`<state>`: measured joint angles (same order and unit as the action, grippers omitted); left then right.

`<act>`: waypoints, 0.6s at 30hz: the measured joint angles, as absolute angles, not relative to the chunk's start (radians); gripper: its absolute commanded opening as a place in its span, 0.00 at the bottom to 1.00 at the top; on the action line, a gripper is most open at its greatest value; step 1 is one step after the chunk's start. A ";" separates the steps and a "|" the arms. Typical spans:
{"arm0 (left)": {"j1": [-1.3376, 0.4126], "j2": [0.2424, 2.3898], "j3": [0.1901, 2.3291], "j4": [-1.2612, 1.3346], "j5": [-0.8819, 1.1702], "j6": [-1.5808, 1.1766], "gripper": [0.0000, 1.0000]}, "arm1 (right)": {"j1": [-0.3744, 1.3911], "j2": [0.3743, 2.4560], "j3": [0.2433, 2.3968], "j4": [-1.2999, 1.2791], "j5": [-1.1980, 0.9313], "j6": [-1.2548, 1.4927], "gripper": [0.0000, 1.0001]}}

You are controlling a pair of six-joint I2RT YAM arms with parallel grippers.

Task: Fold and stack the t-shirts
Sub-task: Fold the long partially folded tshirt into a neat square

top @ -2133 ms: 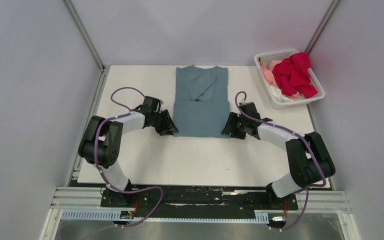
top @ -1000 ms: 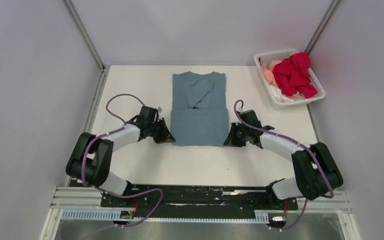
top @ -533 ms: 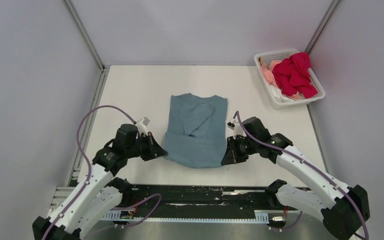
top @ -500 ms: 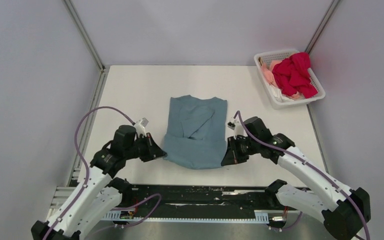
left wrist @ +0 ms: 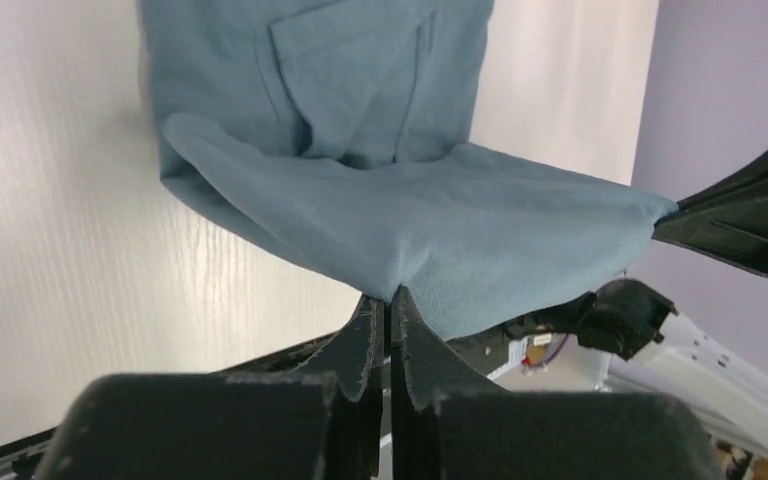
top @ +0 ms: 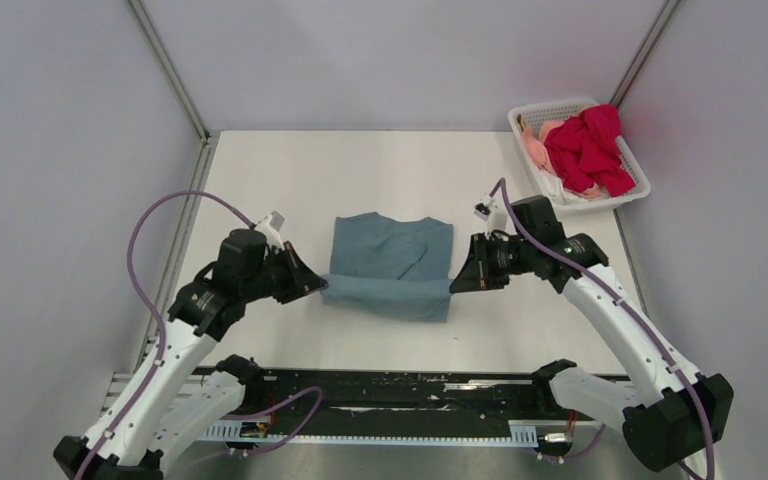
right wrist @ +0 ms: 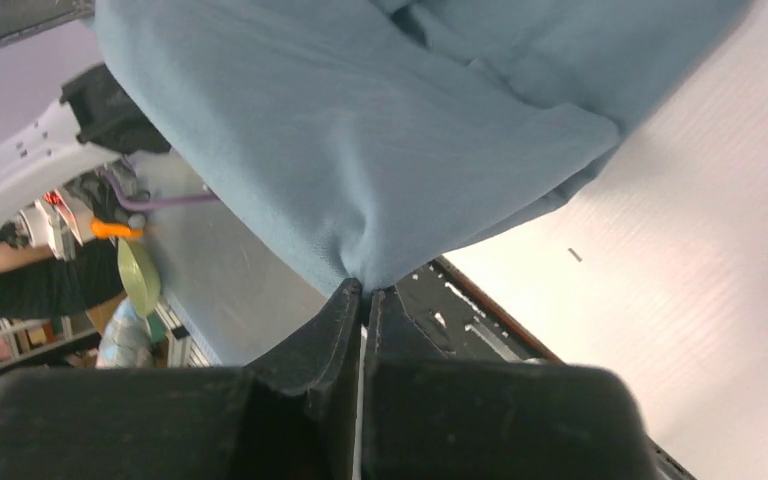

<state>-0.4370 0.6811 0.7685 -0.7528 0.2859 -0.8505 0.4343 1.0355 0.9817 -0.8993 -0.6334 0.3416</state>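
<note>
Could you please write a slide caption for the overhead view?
Left hand and right hand pinch the blue-grey t-shirt by its near edge, held above the table.

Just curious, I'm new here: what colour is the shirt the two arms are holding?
The shirt is plain dusty blue-grey; the left wrist view shows it best.

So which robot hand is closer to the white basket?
Right. The right gripper pinches the blue-grey t-shirt on the side facing the white basket; the left gripper pinches the opposite side, the whole shirt farther away.
</note>
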 measured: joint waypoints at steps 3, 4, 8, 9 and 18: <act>-0.435 0.787 0.816 -0.705 0.227 -0.856 0.00 | 0.364 1.098 1.003 -0.881 -0.638 0.333 0.00; -0.429 0.824 0.836 -0.690 0.214 -0.856 0.00 | 0.342 1.115 1.005 -0.865 -0.638 0.334 0.00; -0.384 0.972 0.931 -0.641 0.181 -0.850 0.00 | 0.283 1.151 1.007 -0.785 -0.629 0.351 0.00; -0.373 1.000 0.950 -0.627 0.176 -0.846 0.00 | 0.273 1.155 1.007 -0.759 -0.628 0.356 0.00; -0.324 1.292 1.087 -0.523 0.194 -0.805 0.00 | 0.231 1.301 1.019 -0.604 -0.537 0.388 0.00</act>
<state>-0.3241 1.2922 1.0866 -0.5228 0.1944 -0.8055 0.2314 1.3014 1.0195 -0.6037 -0.5373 0.3882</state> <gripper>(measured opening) 0.014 0.014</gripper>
